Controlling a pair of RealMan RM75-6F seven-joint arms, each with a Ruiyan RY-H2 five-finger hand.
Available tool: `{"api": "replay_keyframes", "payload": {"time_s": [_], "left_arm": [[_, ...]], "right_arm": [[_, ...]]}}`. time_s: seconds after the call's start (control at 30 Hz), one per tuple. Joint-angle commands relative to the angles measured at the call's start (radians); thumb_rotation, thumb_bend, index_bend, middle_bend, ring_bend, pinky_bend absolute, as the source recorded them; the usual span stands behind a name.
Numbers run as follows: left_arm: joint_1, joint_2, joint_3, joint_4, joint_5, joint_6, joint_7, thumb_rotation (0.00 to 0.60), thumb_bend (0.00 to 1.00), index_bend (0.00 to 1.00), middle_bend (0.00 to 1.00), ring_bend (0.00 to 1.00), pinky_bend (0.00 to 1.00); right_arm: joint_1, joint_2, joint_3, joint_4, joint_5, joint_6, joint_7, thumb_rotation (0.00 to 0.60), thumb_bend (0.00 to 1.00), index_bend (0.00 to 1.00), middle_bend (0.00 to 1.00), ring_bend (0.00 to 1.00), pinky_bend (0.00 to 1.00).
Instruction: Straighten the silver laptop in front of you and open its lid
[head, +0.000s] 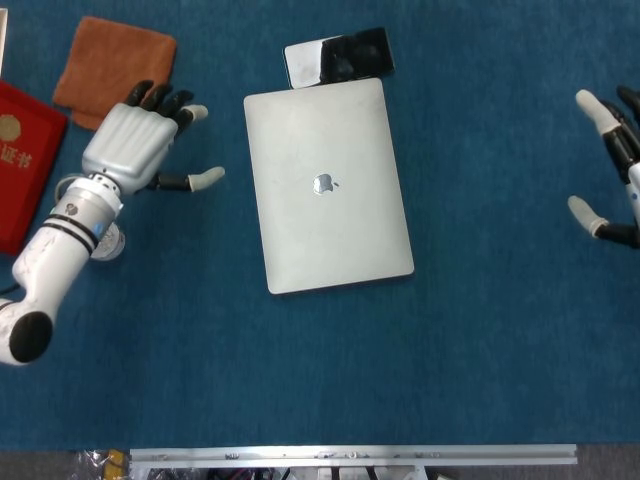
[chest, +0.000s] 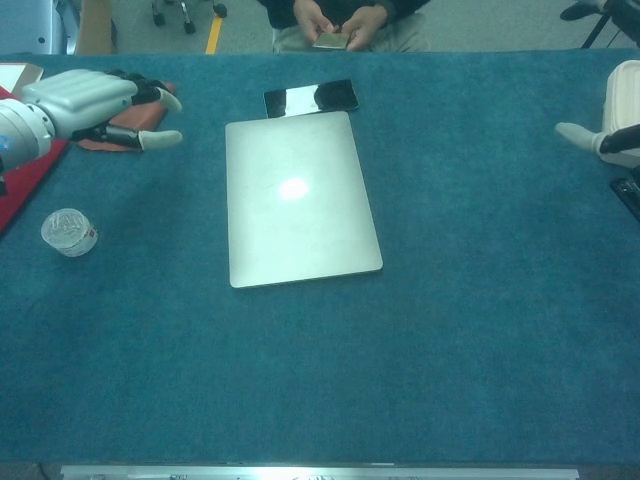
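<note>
Head view: flat matte silver laptop (head: 327, 185) closed and skewed mid-table on napped blue cloth (head: 480, 340), apart from spread, empty left hand (head: 135, 148) beside it, right hand (head: 615, 165) splayed, cut by frame edge; chest view: right hand mostly cropped.
</note>
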Motion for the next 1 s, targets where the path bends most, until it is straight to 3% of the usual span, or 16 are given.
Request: {"api": "replay_keyframes", "payload": {"time_s": [0.03, 0.53, 1.0], "left_arm": [[-0.023, -0.025, -0.003, 0.024, -0.038, 0.000, 0.021, 0.049, 0.14, 0.14, 0.07, 0.03, 0.00], [-0.116, -0.135, -0.001, 0.170, -0.221, -0.037, 0.085, 0.047, 0.14, 0.14, 0.04, 0.00, 0.00], [-0.143, -0.224, 0.035, 0.259, -0.242, -0.054, 0.082, 0.048, 0.14, 0.20, 0.03, 0.00, 0.00]], "right_arm": [[-0.008, 0.003, -0.004, -0.004, -0.011, 0.009, 0.006, 0.600, 0.21, 0.00, 0.18, 0.02, 0.09], [-0.040, 0.003, -0.004, -0.005, -0.038, 0.052, 0.042, 0.600, 0.21, 0.00, 0.18, 0.02, 0.09], [-0.045, -0.007, -0.001, 0.001, -0.043, 0.048, 0.056, 0.600, 0.22, 0.01, 0.18, 0.02, 0.09]]}}
